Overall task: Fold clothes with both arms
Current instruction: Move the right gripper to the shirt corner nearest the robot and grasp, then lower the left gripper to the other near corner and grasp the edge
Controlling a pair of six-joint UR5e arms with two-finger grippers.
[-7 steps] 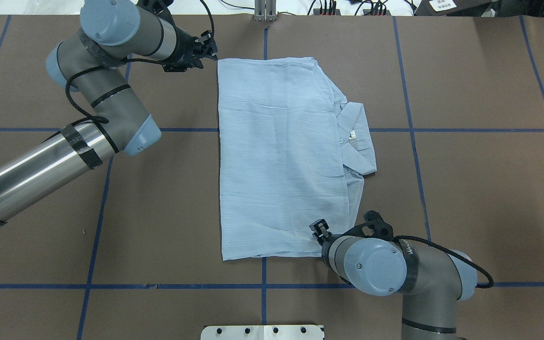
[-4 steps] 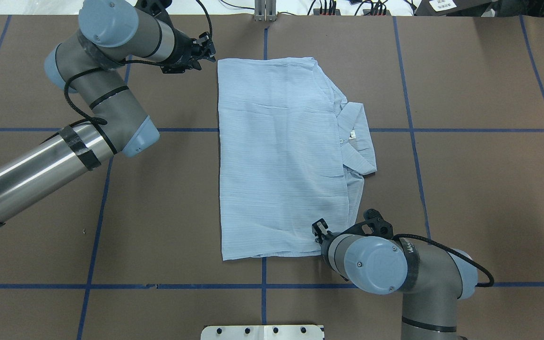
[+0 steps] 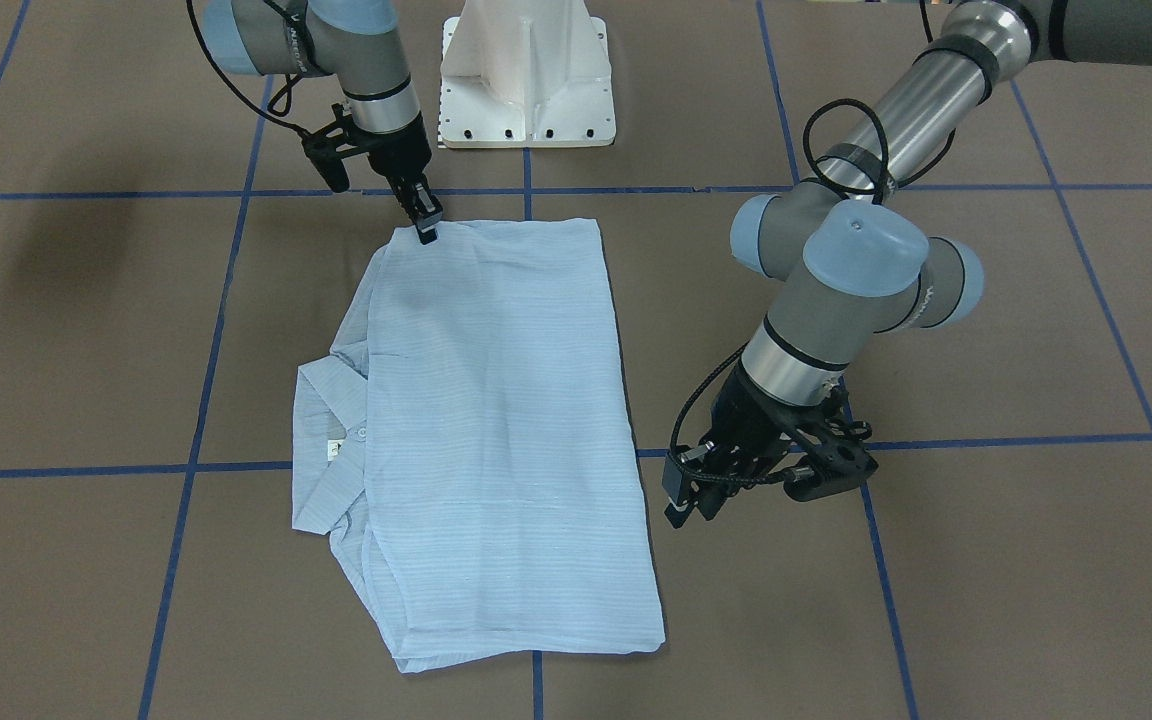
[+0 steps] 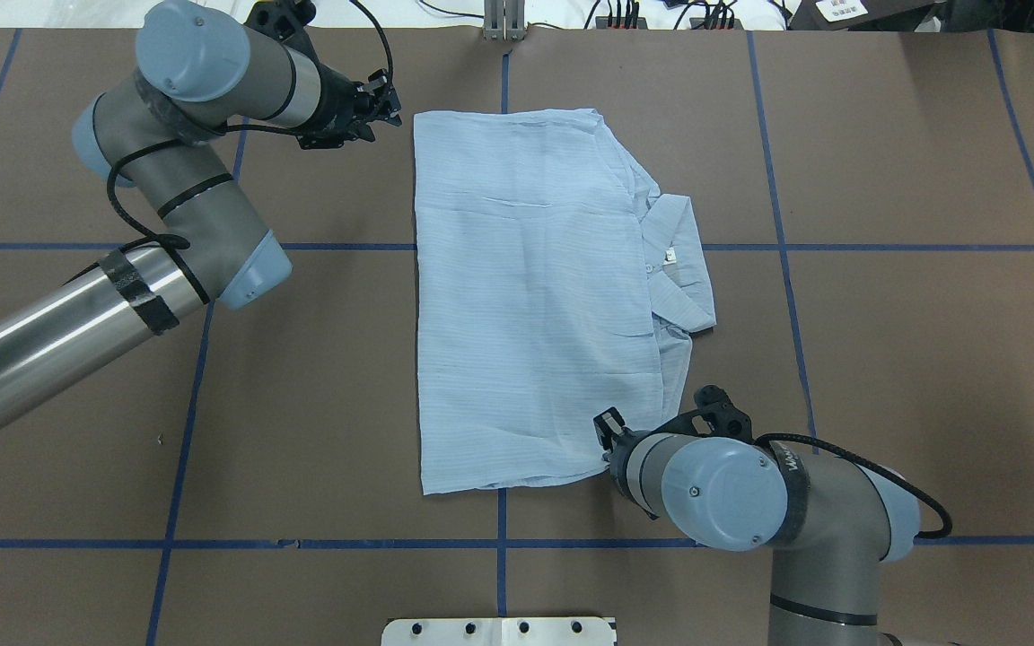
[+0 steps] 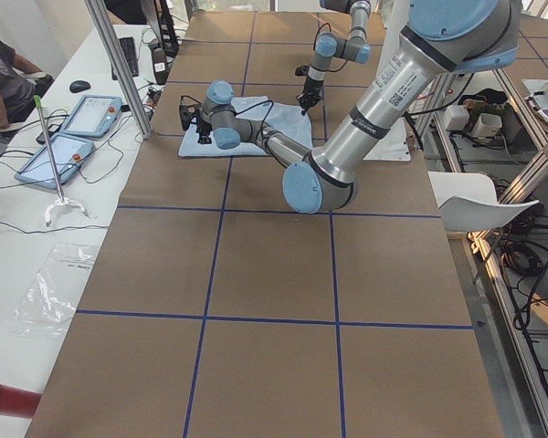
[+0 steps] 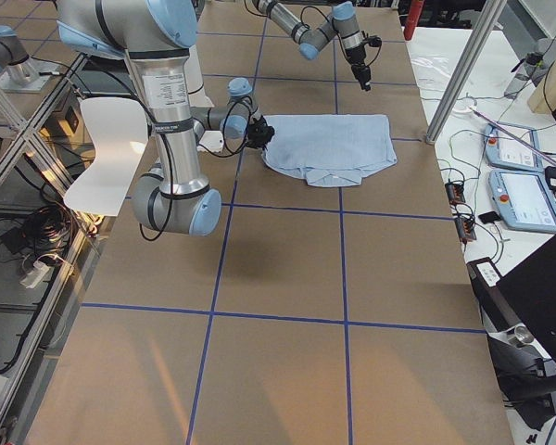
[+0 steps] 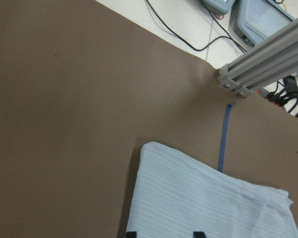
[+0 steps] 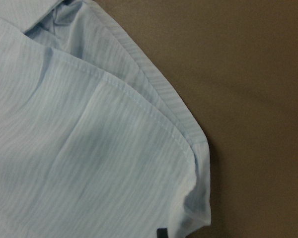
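On the table (image 4: 885,341), shirt (image 4: 535,296): folded into a long rectangle, lying flat in the middle over a crossing of blue tape lines (image 4: 786,247), with the collar toward my right side.
tag (image 4: 670,257): small and white, inside the collar. It carries a dark mark too small to read.
writing on me: there is pale lettering on a black band at the wrist of my right arm (image 4: 782,467), and dark print down the silver tube of my left arm (image 5: 404,68). I can read neither.
left gripper (image 4: 389,100): released, jaws apart. It hangs just beside the shirt's far corner on my left, not touching the cloth.
left fingertips (image 7: 132,234): only two black tips show at the bottom edge of my left wrist view, set apart, with the shirt's corner lying between them. The rest of the fingers is cut off.
right gripper (image 3: 426,228): at the shirt's near corner on my right, down at the cloth. I cannot tell whether my jaws are clenched on it or let go.
right tip (image 8: 161,232): one dark tip shows at the bottom edge of my right wrist view. The shirt's hemmed corner fills most of that frame.
hard to make out: from overhead, my own wrist joint covers most of the right gripper. In both side views the grippers are too small to judge.
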